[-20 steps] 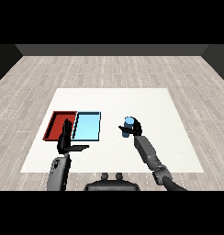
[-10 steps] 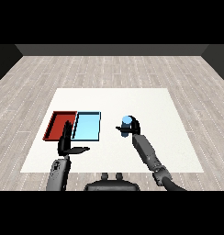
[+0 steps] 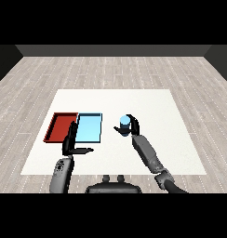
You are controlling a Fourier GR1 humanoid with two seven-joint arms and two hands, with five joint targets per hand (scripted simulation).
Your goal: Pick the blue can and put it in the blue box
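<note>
Your right black hand [image 3: 132, 128] is curled around the small blue cylindrical can [image 3: 124, 123], just right of the shallow light blue tray [image 3: 89, 128], so the grasp looks done and only the placing remains.

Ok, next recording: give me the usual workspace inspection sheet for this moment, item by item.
Surface: white table on a grey plank floor.
Job's things: blue can upright, right of the light blue tray, not in it.
Clutter: red tray touching the blue tray's left side.
Hands: right hand curled round the can; left hand open, fingers straight, over the trays' near edge.
Cables: nothing seen.
Surroundings: dark wall behind the floor.
</note>
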